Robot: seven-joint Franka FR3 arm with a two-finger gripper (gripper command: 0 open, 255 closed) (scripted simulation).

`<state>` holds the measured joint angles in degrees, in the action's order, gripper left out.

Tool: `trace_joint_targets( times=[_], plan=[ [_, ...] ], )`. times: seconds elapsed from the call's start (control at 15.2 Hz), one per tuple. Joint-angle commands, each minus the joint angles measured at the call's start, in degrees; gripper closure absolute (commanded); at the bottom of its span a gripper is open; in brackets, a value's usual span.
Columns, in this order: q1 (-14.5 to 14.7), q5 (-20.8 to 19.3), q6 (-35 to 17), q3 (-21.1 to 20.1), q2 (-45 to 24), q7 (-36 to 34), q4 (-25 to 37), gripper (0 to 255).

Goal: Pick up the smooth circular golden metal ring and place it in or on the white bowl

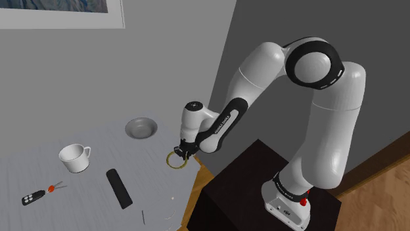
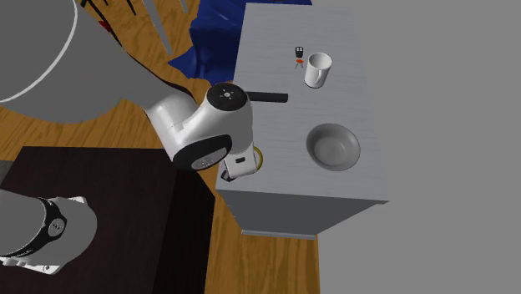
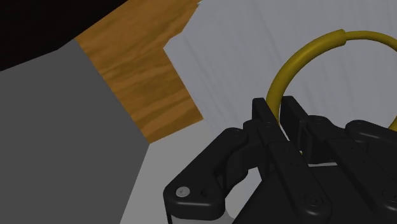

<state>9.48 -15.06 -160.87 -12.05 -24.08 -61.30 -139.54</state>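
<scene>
A thin golden ring (image 1: 174,160) sits by the grey table's near edge, at the corner closest to the stand. My black gripper (image 1: 183,152) is shut on its rim. In the wrist view the two fingers (image 3: 264,116) pinch the ring (image 3: 298,58), and its loop arcs away from them over the table top. From the second exterior view a sliver of the ring (image 2: 260,157) peeks out beside the wrist. The pale grey bowl (image 1: 142,128) stands empty farther back on the table, also seen as the bowl (image 2: 333,146) on the second exterior view's right.
A white mug (image 1: 74,157), a black remote (image 1: 119,188), a key fob (image 1: 33,196) with a small red item (image 1: 52,188) and a thin dark stick (image 1: 143,215) lie on the table (image 1: 98,141). Wooden floor (image 3: 143,76) shows past the table edge. The dark stand (image 1: 253,190) is close by.
</scene>
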Motion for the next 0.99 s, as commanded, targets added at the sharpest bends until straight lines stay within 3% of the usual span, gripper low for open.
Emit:
trace_joint_targets(
  times=[0.0,0.92],
  plan=[
    [-0.8,0.9,1.3,-0.9,1.8,0.8,-0.5,255],
    [-4.5,8.7,11.0,-6.1,13.6,6.4,-2.2,255]
  ],
)
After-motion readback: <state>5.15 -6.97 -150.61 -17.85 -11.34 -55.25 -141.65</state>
